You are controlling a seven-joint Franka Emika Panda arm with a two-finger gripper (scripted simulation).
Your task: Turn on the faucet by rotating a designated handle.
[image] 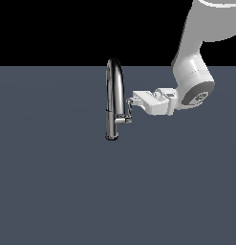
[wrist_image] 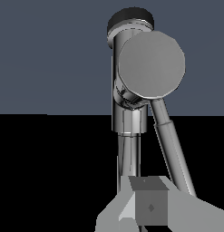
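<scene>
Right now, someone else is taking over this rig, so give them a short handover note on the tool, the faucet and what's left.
Tool: at the handle's tip, coming from the exterior view's right; open or shut cannot be told.
Faucet: upright on the dark surface, spout arched high.
Handle: thin lever rising from the side stub, right beside the tool; contact looks likely but is not certain.
Done: approach to the handle.
Left: rotate the handle to turn the faucet on. No water visible.

The arm (image: 193, 52) is showing smooth white rounded housings, with a darker grey round cap (image: 198, 95) closing the wrist joint and a small light marking on it. The gripper (image: 130, 101) is presenting a blocky white body with light grey fingers (wrist_image: 149, 206), angular and flat-faced in the wrist view.
</scene>
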